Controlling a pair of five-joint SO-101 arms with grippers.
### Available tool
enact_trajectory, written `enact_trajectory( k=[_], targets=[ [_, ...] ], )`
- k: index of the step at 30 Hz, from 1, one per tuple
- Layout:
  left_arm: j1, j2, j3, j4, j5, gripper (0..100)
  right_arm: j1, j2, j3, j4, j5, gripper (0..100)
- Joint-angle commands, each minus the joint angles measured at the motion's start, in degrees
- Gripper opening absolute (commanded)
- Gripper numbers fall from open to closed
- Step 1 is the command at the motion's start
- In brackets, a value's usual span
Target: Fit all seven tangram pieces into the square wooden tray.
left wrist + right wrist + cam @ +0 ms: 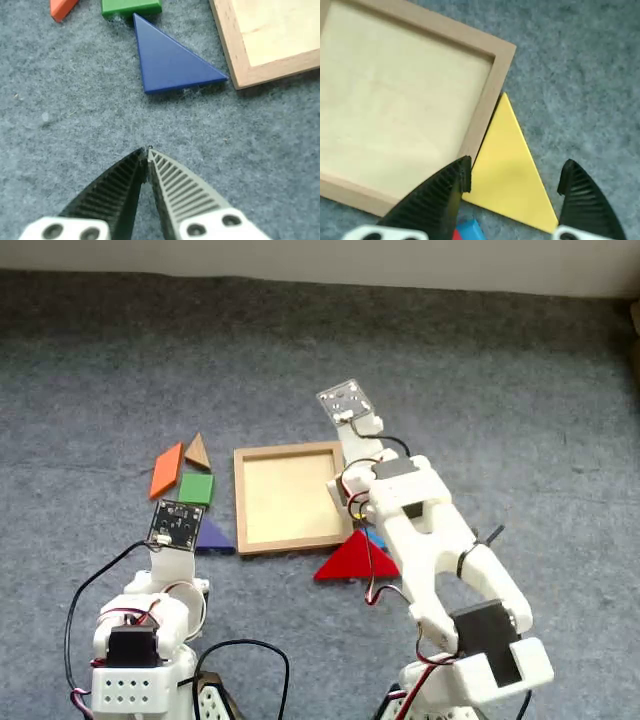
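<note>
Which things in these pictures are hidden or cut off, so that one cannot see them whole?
Light blue piece, high view: the right arm covers most of it; its shape cannot be told.
Dark blue triangle, high view: the left arm's camera board hides part of it.
Green square and orange piece, left wrist view: cut off by the picture's edge.
Tray, right wrist view: cut off by the edge.
</note>
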Motion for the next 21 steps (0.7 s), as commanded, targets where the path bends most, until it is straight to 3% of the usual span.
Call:
enact_trajectory(
  k=[1, 9, 17, 21],
  targets=[
    [-0.7, -2.2, 1.1, 0.4, 0.5, 1, -0.3, 1.0, -3.4, -4.7, -0.6, 28.0],
    [-0.7, -2.2, 1.1, 0.4, 0.5, 1, 1.2, 7.1, -4.0, -7.3, -0.6, 28.0],
    [-0.7, -2.2, 1.1, 0.4, 0.5, 1, 7.6, 10.2, -6.2, -6.9, -0.6, 28.0],
    [-0.7, -2.2, 1.1, 0.4, 0.5, 1, 9.6, 10.2, -6.5, -2.4, -0.6, 28.0]
  ],
)
